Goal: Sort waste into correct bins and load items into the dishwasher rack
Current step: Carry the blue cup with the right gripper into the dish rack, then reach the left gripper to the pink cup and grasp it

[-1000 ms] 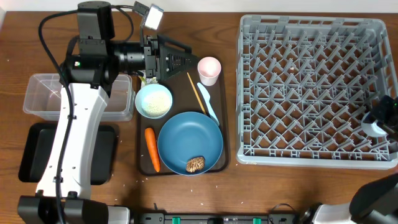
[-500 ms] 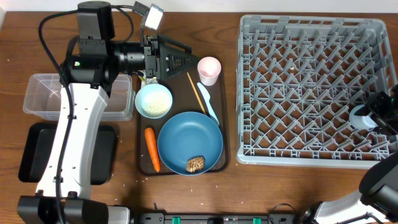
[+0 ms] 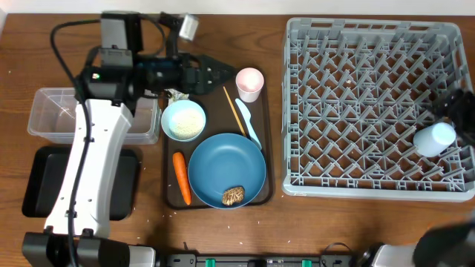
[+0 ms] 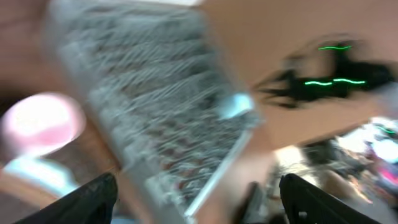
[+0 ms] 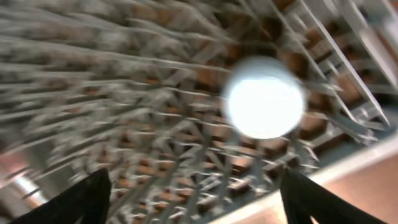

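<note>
Holding the light-blue cup, the grey rack faces right fingers spread wide, left fingers likewise.

The light-blue cup sits among the pegs near the right edge of the grey rack. On the brown tray, the pink cup stands upright at the back, with the pale-blue knife just beside it. The white bowl holds rice. The carrot lies beside the blue plate, which carries the brown food piece. The wrapper lies behind the bowl. The clear tub and black tray stand to the left.
</note>
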Robot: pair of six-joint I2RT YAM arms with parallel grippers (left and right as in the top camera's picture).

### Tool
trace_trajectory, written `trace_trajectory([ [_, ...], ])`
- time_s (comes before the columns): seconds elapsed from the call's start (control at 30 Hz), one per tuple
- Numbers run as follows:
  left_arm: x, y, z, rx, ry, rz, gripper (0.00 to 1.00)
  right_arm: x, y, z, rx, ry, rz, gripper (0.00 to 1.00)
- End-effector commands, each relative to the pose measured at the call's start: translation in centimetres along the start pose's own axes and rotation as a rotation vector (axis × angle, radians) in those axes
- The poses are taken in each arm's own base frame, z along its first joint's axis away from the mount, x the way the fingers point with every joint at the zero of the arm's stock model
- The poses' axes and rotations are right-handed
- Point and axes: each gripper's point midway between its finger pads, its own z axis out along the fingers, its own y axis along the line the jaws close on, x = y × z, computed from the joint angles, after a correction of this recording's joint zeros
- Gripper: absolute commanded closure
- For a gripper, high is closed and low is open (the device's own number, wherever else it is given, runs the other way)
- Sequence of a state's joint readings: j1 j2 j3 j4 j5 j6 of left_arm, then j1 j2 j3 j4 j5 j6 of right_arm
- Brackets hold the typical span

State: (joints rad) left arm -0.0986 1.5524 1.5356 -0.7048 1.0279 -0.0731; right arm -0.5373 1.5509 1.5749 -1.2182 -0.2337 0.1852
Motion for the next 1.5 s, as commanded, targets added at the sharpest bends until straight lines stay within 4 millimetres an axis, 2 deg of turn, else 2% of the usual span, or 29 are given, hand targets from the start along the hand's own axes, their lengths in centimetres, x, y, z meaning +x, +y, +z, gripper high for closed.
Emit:
trace_trajectory([
  [0.0, 0.8, 5.6, 1.4, -0.361, 0.039, 0.042, 0.16, 1.0, 5.9, -3.3, -0.145, -0.074, -0.168, 0.23],
  [0.1, 1.9, 7.4, 3.2, -0.502, 0.094, 0.091, 0.15, 2.5, 9.5, -4.1, -0.171, -0.095, -0.285, 0.24],
  [0.17, 2.6, 9.0, 4.4, -0.598, 0.135, 0.127, 0.16, 3.1, 10.5, -3.9, -0.136, -0.101, -0.302, 0.25],
  [0.27, 3.8, 11.7, 6.3, -0.679, 0.198, 0.128, 0.18, 3.7, 11.2, -3.2, -0.089, -0.092, -0.304, 0.26],
  [0.37, 5.0, 14.5, 8.6, -0.688, 0.246, 0.105, 0.27, 4.2, 11.8, -2.5, -0.093, -0.068, -0.323, 0.25],
  [0.43, 4.9, 16.6, 9.7, -0.713, 0.231, 0.083, 0.32, 4.5, 11.7, -2.1, -0.086, -0.048, -0.326, 0.25],
  [0.53, 3.9, 18.3, 10.8, -0.737, 0.185, 0.093, 0.35, 4.9, 11.5, -1.6, -0.078, -0.027, -0.324, 0.25],
  [0.6, 3.4, 18.9, 11.6, -0.731, 0.157, 0.105, 0.42, 5.3, 11.2, -1.2, -0.072, -0.012, -0.322, 0.25],
  [0.73, 3.4, 20.2, 13.1, -0.728, 0.129, 0.073, 0.46, 6.1, 10.6, -0.3, -0.058, 0.020, -0.319, 0.26],
  [0.93, 3.2, 20.5, 13.5, -0.725, 0.114, 0.072, 0.47, 6.9, 10.0, 0.7, -0.043, 0.055, -0.315, 0.25],
  [1.03, 3.0, 20.4, 14.0, -0.718, 0.102, 0.080, 0.51, 7.1, 9.8, 1.0, -0.040, 0.062, -0.314, 0.25],
  [1.2, 4.0, 20.8, 15.4, -0.712, 0.122, 0.064, 0.58, 7.2, 9.8, 1.1, -0.039, 0.065, -0.314, 0.25],
  [1.4, 6.1, 21.9, 16.8, -0.716, 0.167, 0.026, 0.59, 7.2, 9.8, 1.1, -0.039, 0.066, -0.314, 0.25],
  [1.47, 5.9, 21.8, 16.8, -0.716, 0.164, 0.028, 0.67, 7.2, 9.8, 1.1, -0.038, 0.066, -0.314, 0.25],
])
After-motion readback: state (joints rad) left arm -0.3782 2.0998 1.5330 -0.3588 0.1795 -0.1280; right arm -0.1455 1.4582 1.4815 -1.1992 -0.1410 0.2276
